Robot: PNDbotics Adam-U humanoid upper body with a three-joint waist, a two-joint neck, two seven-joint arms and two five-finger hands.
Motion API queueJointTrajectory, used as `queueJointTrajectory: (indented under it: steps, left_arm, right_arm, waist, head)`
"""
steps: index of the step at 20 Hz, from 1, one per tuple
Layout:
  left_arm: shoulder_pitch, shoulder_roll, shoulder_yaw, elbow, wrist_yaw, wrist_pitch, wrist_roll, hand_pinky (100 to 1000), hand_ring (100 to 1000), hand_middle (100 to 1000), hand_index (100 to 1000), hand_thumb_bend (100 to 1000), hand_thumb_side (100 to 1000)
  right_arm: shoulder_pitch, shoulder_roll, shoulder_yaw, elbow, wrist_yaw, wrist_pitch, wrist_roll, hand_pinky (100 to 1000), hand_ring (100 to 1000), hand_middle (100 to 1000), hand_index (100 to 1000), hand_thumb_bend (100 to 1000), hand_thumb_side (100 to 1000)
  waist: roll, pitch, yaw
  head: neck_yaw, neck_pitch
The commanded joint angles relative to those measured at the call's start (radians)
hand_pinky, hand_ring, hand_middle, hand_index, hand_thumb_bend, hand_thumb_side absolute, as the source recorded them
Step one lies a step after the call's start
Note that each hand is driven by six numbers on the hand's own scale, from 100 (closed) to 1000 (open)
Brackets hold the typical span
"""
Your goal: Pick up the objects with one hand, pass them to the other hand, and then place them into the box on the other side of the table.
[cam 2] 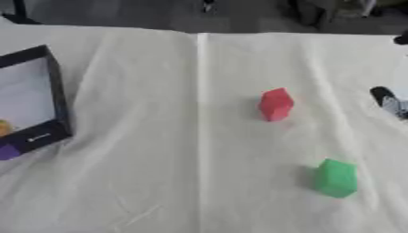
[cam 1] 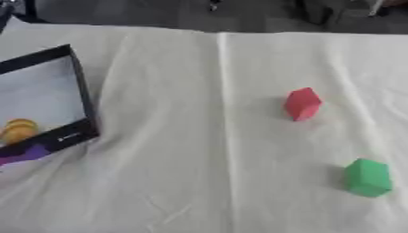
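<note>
Only a dark sliver of the right hand (cam 2: 390, 103) shows at the right edge; whether it is wide or curled I cannot tell. The red block (cam 1: 303, 103) lies near it, the green block (cam 1: 368, 177) nearer the robot. At the left edge, the box (cam 1: 76, 82), cut off, holds a yellow (cam 1: 17, 129) shape, and a purple (cam 1: 24, 154) one is on its outer front side.

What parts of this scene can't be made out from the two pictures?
- Right hand: cut off by the right eye view's right edge; open or shut is unclear.
- Left hand: in neither view.
- Box: its left part is cut off by the edge.
- Yellow thing inside the box: shape blurred.
- Purple thing: partly cut off.
</note>
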Motion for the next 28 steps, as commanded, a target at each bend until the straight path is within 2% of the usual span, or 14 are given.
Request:
queueJointTrajectory:
  steps: [1, 6, 14, 18, 21, 25, 28]
  left_arm:
    - [0.001, 0.0, 0.023, -0.017, 0.016, -0.035, 0.009, 908, 887, 753, 829, 103, 775]
    - [0.016, -0.008, 0.025, -0.017, 0.024, -0.04, 0.01, 909, 888, 753, 826, 100, 777]
    - [0.028, -0.005, 0.022, -0.017, 0.015, -0.021, 0.001, 909, 888, 751, 822, 100, 780]
    - [0.028, -0.006, 0.021, -0.017, 0.014, -0.013, 0.002, 909, 888, 749, 820, 100, 781]
    - [0.03, -0.007, 0.02, -0.017, 0.013, -0.007, 0.0, 909, 888, 746, 819, 100, 782]
    - [0.028, -0.012, 0.017, -0.017, 0.013, -0.001, -0.002, 908, 888, 743, 816, 100, 783]
    - [0.025, -0.016, 0.013, -0.017, 0.013, 0.004, -0.007, 908, 888, 741, 814, 100, 783]
  right_arm:
    - [0.036, -0.067, -0.032, -0.015, -0.003, -0.048, 0.069, 865, 862, 952, 925, 351, 335]
    - [0.14, -0.101, -0.039, -0.015, 0.011, -0.079, 0.081, 877, 870, 938, 915, 445, 255]
    - [0.271, -0.091, -0.002, -0.015, 0.05, -0.102, 0.031, 873, 867, 936, 911, 499, 200]
    - [0.303, -0.078, 0.027, -0.015, 0.054, -0.11, -0.007, 866, 861, 939, 913, 498, 186]
    - [0.316, -0.072, 0.046, -0.015, 0.045, -0.1, -0.056, 860, 855, 936, 912, 500, 173]
    - [0.311, -0.074, 0.077, -0.015, 0.018, -0.064, -0.136, 850, 845, 935, 912, 495, 140]
    - [0.287, -0.086, 0.112, -0.015, -0.031, -0.026, -0.163, 845, 846, 939, 917, 466, 185]
  waist:
    - [-0.002, -0.012, -0.005]
    - [-0.003, -0.011, -0.011]
    - [-0.004, -0.014, -0.021]
    - [0.0, -0.012, -0.021]
    - [0.003, -0.01, -0.021]
    - [0.005, -0.008, -0.018]
    - [0.005, -0.007, -0.013]
  head:
    - [-0.004, -0.001]
    - [-0.016, 0.0]
    - [-0.094, -0.003]
    - [-0.13, -0.008]
    - [-0.141, -0.008]
    - [-0.143, -0.005]
    - [-0.144, -0.004]
